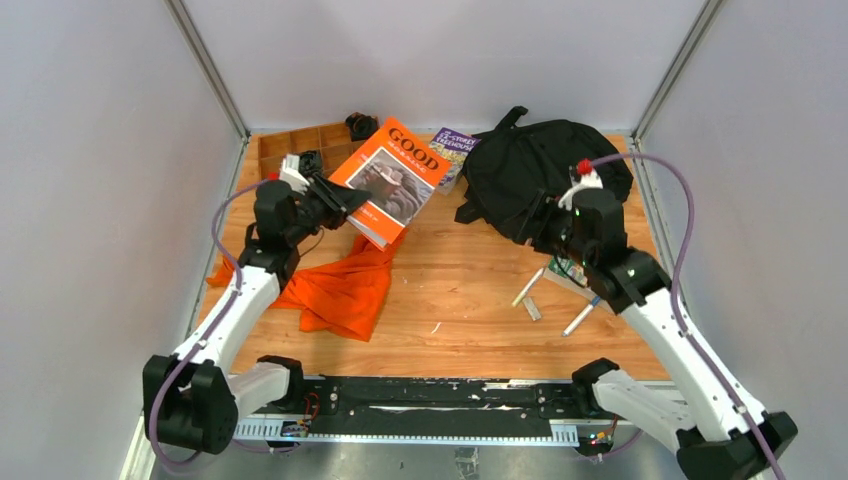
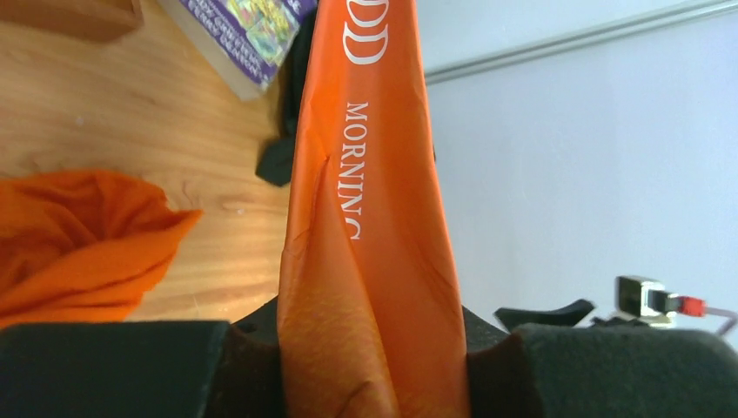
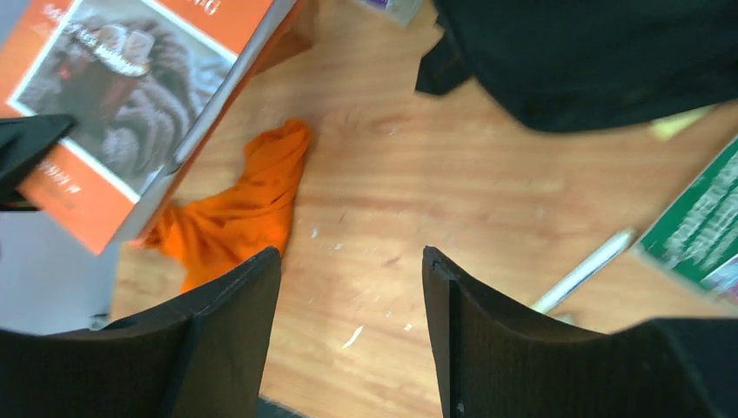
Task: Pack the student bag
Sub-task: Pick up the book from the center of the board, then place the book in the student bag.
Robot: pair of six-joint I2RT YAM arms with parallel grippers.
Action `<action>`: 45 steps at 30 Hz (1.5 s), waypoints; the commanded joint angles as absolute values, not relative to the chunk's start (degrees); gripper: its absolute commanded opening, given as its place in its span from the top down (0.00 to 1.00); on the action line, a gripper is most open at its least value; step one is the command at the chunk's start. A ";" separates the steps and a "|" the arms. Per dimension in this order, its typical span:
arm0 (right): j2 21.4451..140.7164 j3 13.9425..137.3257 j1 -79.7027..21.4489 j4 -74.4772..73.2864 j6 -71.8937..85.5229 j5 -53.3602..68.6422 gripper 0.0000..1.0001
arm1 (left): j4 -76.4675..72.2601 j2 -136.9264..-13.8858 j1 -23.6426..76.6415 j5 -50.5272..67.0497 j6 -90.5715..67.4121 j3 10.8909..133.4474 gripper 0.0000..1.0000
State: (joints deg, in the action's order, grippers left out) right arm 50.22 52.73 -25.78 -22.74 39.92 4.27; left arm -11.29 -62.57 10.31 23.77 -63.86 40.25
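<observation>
While the orange book [image 1: 395, 180] hangs aloft: left gripper [image 2: 370, 348] fingers clamp one edge; hold firm.
Student bag [image 1: 540, 170]: upper right of the worktop [image 1: 470, 300], opening unseen; find it first.
Right gripper [image 3: 350, 257]: fingers wide, empty, near the bag; have it spread the mouth.

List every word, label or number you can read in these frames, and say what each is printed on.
"GOOD": front cover of the orange paperback book held in the left pincer.
"MORNING": same cover, seen in the left wrist view.
Title on the purple paperback book: too small to read reliably.
Print on the green booklet: blurred, unreadable.
</observation>
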 commanded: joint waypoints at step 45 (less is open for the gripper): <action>102.77 92.68 -28.05 -22.28 0.93 -16.70 1.00 | 0.26 -68.17 13.48 32.70 -52.65 53.04 0.92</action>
